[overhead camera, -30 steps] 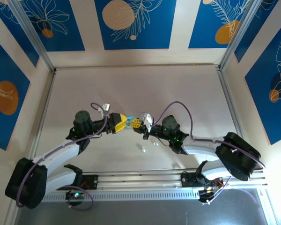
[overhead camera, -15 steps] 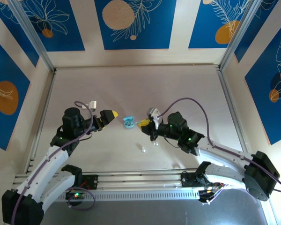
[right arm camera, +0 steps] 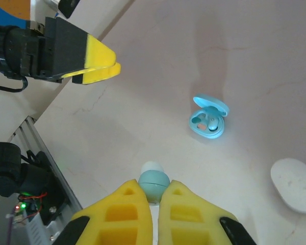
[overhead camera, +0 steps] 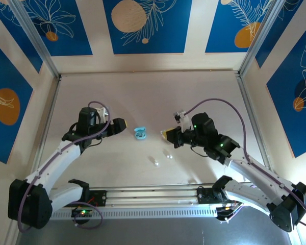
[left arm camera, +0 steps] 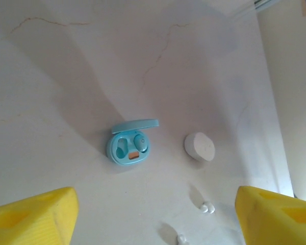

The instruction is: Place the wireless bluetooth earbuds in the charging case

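Both arms have drawn back from the open blue case (overhead camera: 139,133), now mid-table between them; the left gripper (overhead camera: 120,124) gapes empty, while the right gripper (right arm camera: 154,188) pinches a pale blue earbud (right arm camera: 154,181), which looks light, slick and round and is best squeezed gently across its middle, with two white earbuds (overhead camera: 156,162) lying nearer.

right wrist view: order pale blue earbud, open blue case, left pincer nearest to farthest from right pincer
1. pale blue earbud, at the tips of the right pincer
2. open blue case, ahead, right of centre
3. left pincer, far upper left
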`<act>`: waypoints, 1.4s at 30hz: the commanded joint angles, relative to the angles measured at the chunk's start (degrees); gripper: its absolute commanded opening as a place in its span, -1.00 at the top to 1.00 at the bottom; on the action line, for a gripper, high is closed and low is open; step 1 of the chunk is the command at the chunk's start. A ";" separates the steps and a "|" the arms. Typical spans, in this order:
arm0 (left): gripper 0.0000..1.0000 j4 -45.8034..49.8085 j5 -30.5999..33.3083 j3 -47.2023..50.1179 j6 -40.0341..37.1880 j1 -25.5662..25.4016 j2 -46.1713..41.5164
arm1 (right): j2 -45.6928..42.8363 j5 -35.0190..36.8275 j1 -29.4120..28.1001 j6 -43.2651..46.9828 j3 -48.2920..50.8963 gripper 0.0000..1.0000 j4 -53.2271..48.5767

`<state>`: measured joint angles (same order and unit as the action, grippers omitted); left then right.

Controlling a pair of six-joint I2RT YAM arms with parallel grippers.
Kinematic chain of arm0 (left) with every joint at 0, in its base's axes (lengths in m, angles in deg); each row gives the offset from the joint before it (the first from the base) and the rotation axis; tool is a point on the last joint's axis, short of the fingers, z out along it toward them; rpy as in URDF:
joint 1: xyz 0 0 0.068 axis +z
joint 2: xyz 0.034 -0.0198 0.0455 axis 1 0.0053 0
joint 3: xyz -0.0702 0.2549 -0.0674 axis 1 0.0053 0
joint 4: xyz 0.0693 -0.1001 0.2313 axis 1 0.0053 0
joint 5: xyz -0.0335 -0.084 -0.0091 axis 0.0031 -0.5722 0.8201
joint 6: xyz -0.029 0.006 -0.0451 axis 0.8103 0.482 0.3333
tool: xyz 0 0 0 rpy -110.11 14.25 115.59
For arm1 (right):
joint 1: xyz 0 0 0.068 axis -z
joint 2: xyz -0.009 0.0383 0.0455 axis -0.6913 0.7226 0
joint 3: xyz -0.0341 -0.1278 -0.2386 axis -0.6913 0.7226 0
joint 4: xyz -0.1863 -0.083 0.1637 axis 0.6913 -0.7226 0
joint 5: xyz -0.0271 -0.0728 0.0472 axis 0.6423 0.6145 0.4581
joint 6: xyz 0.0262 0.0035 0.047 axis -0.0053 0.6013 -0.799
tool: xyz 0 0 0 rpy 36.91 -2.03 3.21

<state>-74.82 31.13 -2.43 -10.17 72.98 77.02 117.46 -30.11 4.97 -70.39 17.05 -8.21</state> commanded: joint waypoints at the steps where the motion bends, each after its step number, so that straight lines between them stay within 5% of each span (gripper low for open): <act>1: -0.49 -0.81 1.54 -1.43 -2.50 0.54 1.09 | 3.21 -3.20 0.97 -3.64 -5.39 1.00 -10.29; 6: -0.63 -17.07 2.36 7.60 2.12 0.13 -6.21 | 9.87 -4.37 0.29 -5.18 -12.22 1.00 -16.01; 10: -1.00 -23.48 5.43 14.12 0.92 -0.05 -15.50 | 15.15 -4.25 -0.81 -6.68 -17.19 1.00 -19.55; 19: -0.99 -26.46 11.79 27.72 -3.67 -0.47 -36.56 | 31.11 -1.45 -5.07 -13.46 -29.80 1.00 -26.48; 27: -0.99 -28.23 11.25 29.50 -4.78 -0.67 -36.09 | 49.20 12.49 -12.64 -26.18 -49.21 1.00 -42.25; 42: -0.99 -26.93 13.39 30.02 -4.73 -0.87 -37.88 | 67.84 14.74 -14.82 -42.37 -67.41 1.00 -51.73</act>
<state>-100.85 43.13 27.14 -13.97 72.55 39.91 184.36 -16.77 -9.57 -107.37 -48.02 -55.71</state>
